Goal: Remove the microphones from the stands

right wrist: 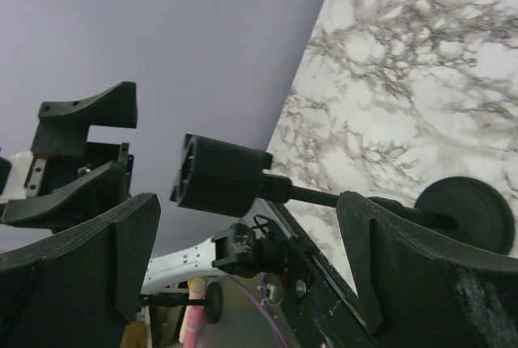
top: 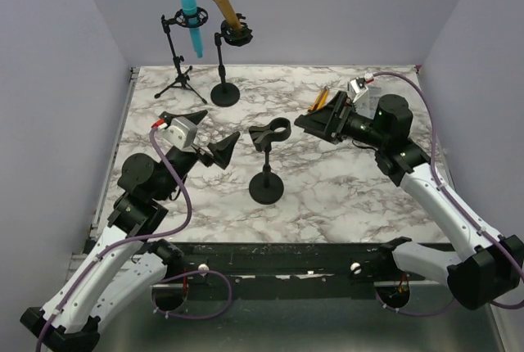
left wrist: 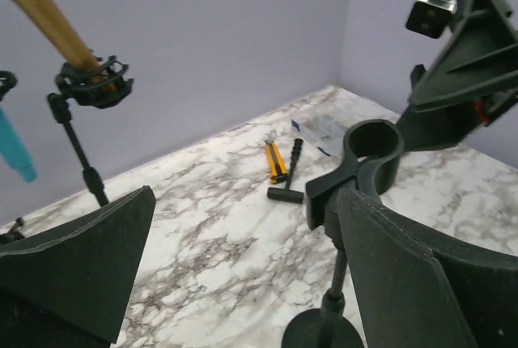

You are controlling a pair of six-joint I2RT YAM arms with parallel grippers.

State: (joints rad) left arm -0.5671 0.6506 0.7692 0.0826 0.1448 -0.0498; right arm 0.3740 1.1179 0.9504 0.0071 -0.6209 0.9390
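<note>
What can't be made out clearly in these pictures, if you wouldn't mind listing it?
Gold microphone: left wrist view, head cut off by the top edge.
Blue microphone: same view, mostly beyond the left edge.
Yellow tool: top view, partly behind the right gripper.
Leaflet print: left wrist view, too small.

left arm (top: 137, 178) angles up and inward, left jaws spread wide, empty. right arm (top: 434, 196) reaches inward, right jaws parted wide too, opposite the left jaws.
</note>
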